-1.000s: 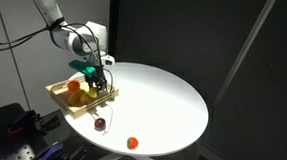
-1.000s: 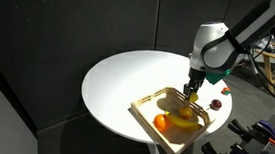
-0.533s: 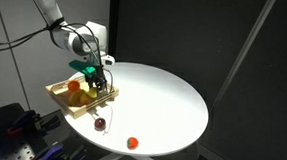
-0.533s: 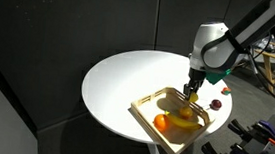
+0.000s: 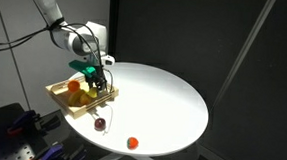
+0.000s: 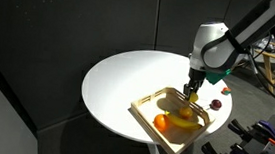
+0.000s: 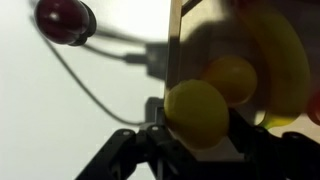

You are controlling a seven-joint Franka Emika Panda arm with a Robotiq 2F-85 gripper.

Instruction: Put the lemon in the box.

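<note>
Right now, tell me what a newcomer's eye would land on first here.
The round white table is the brightest thing in view. At its edge, the robot's gripper hangs over the shallow tan wooden box, shut on the small pale yellow lemon. A dark red ball and an orange-red ball lie loose on the table.

Close, blurred view from the wrist. A yellow lemon is gripped between the dark fingers of the tool at the bottom edge. Just behind it, the box wall is seen, with a smaller orange-yellow fruit and a long yellow fruit inside. A dark red ball is seen at top left on the white bench.
</note>
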